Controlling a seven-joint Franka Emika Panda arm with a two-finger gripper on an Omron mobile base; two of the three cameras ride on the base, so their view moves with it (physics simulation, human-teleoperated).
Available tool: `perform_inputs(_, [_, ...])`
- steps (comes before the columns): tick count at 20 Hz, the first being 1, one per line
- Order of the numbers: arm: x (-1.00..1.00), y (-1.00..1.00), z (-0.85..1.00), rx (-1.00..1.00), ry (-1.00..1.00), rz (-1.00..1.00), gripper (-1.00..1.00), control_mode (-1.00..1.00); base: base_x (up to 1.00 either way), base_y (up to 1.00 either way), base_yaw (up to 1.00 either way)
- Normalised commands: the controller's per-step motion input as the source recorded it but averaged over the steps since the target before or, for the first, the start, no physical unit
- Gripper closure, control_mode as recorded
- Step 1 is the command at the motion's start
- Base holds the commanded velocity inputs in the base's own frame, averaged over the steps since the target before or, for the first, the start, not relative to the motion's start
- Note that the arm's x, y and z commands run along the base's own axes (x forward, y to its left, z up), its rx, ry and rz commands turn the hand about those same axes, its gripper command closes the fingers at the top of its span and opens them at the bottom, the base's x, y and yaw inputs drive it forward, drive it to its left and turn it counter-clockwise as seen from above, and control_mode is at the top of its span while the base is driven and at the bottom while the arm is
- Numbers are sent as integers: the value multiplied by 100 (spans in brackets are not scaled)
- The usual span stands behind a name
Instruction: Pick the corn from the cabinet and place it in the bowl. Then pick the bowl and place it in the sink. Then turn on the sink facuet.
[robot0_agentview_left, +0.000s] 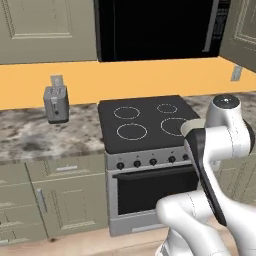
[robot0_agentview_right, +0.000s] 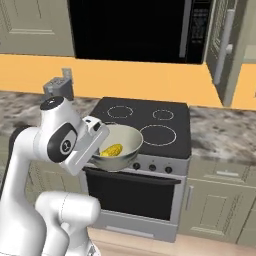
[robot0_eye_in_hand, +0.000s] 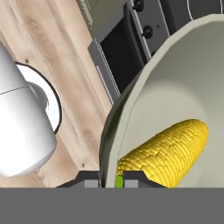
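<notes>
The pale grey-beige bowl (robot0_agentview_right: 125, 140) hangs in the air in front of the stove, with my gripper (robot0_agentview_right: 99, 154) shut on its near rim. Inside it lies the yellow corn (robot0_agentview_right: 112, 150), its green end toward the fingers. In the hand view the bowl's rim (robot0_eye_in_hand: 131, 100) passes between my gripper (robot0_eye_in_hand: 111, 179) and its two fingertips, and the corn (robot0_eye_in_hand: 168, 148) rests just beyond. From the left base view a bit of the bowl (robot0_agentview_left: 192, 125) shows behind my forearm. The cabinet door (robot0_agentview_right: 225, 50) with its grey bar handle stands open at the upper right. The sink and faucet are out of view.
A black stove (robot0_agentview_right: 150, 125) with an oven door (robot0_agentview_right: 130, 192) stands straight ahead, under a dark microwave (robot0_agentview_left: 155, 27). A grey toaster (robot0_agentview_left: 56, 102) sits on the marble counter (robot0_agentview_left: 30, 132) to the left. More counter (robot0_agentview_right: 220, 132) runs right. Wooden floor (robot0_eye_in_hand: 52, 52) lies below.
</notes>
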Motion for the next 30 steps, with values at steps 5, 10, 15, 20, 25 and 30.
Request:
perform_inputs(5, [0, 0, 0, 0, 0, 0, 100, 100, 5, 83, 11])
perform_inputs(10, [0, 0, 0, 0, 0, 0, 100, 100, 11, 40, 45])
perform_inputs(15, [0, 0, 0, 0, 0, 0, 100, 100, 21, 2, 55])
perform_inputs(20, [0, 0, 0, 0, 0, 0, 100, 100, 36, 0, 61])
perform_inputs(25, [0, 0, 0, 0, 0, 0, 100, 100, 57, -15, 66])
perform_inputs(30, [0, 0, 0, 0, 0, 0, 100, 100, 75, -16, 69])
